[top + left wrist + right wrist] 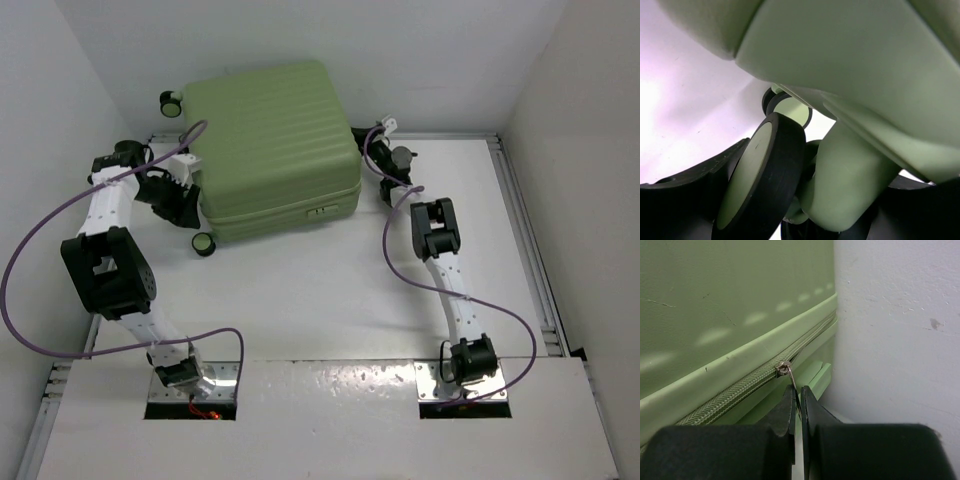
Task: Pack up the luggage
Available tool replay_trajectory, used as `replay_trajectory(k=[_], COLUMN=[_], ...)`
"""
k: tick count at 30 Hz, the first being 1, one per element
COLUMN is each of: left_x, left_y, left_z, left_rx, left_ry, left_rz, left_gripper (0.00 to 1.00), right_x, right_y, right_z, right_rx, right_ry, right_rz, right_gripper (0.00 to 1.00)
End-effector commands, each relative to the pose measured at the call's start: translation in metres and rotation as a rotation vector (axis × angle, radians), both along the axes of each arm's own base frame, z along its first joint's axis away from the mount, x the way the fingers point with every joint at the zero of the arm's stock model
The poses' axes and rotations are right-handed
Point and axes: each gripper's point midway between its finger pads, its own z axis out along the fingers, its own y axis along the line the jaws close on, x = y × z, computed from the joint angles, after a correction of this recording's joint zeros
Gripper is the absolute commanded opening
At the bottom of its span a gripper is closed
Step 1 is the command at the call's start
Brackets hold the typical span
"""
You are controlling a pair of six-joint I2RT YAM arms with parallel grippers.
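The luggage (270, 140) lies flat and closed on the far part of the white table (330, 300), a little left of centre, with its ribbed pale-green shell facing up. One black-and-green wheel (170, 102) sticks out at its far left corner and another (203, 243) at its near left corner. A small lock (318, 211) sits on the near side wall. The left gripper (185, 200) is at the case's left side, between those two corners and close against the shell. In the left wrist view its dark fingers (685, 200) stand wide apart at the bottom of the picture, and a wheel with a green hub (757, 182) and its green leg fill the gap between them. Whether the pads touch the wheel cannot be told. A second wheel (790, 109) shows farther off under the curved shell. The right gripper (799, 407) is at the case's right side near the far right corner. Its jaws are pinched together on the thin metal zipper pull (792, 382), which hangs from the slider (784, 368) on the green zipper (740, 390) running along the seam between the two shell halves. The zipper teeth to the near side of the slider look joined.
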Motion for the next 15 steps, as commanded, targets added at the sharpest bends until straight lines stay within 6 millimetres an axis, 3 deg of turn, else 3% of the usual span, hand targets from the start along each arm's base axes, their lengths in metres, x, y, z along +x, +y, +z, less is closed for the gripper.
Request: replay_trajectory(k=[1, 5, 7, 8, 9, 10, 11, 12, 13, 15], left_x=[0.115, 0.116, 0.117, 0.12, 0.119, 0.12, 0.121, 0.119, 0.119, 0.114], left_y=[0.02, 0.015, 0.02, 0.017, 0.019, 0.019, 0.019, 0.02, 0.019, 0.023], left_z=[-0.016, -0.014, -0.001, 0.013, 0.019, 0.028, 0.053, 0.059, 0.07, 0.101], left_rx=[0.107, 0.074, 0.056, 0.032, 0.019, 0.015, 0.014, -0.002, -0.008, -0.024], left_ry=[-0.244, -0.257, -0.298, -0.338, -0.359, -0.386, -0.448, -0.475, -0.506, -0.584], left_rz=[0.258, 0.272, 0.285, 0.298, 0.313, 0.322, 0.326, 0.335, 0.343, 0.392], left_gripper=[0.0, 0.04, 0.3, 0.4, 0.55, 0.62, 0.67, 0.77, 0.81, 0.93], right_x=[0.037, 0.043, 0.043, 0.04, 0.033, 0.023, 0.018, 0.006, -0.005, -0.018], right_y=[-0.091, -0.09, -0.09, -0.093, -0.099, -0.099, -0.103, -0.112, -0.117, -0.122], right_z=[-0.033, -0.032, -0.021, -0.007, 0.001, 0.007, 0.015, 0.051, 0.033, 0.04], right_rx=[0.052, 0.082, 0.097, 0.112, 0.117, 0.113, 0.12, 0.137, 0.121, 0.122], right_ry=[0.1, 0.138, 0.132, 0.116, 0.115, 0.134, 0.124, 0.097, 0.153, 0.17], right_rz=[-0.353, -0.41, -0.411, -0.42, -0.437, -0.44, -0.444, -0.438, -0.436, -0.393], right_gripper=[0.0, 0.01, 0.05, 0.12, 0.35, 0.48, 0.56, 0.65, 0.66, 0.67])
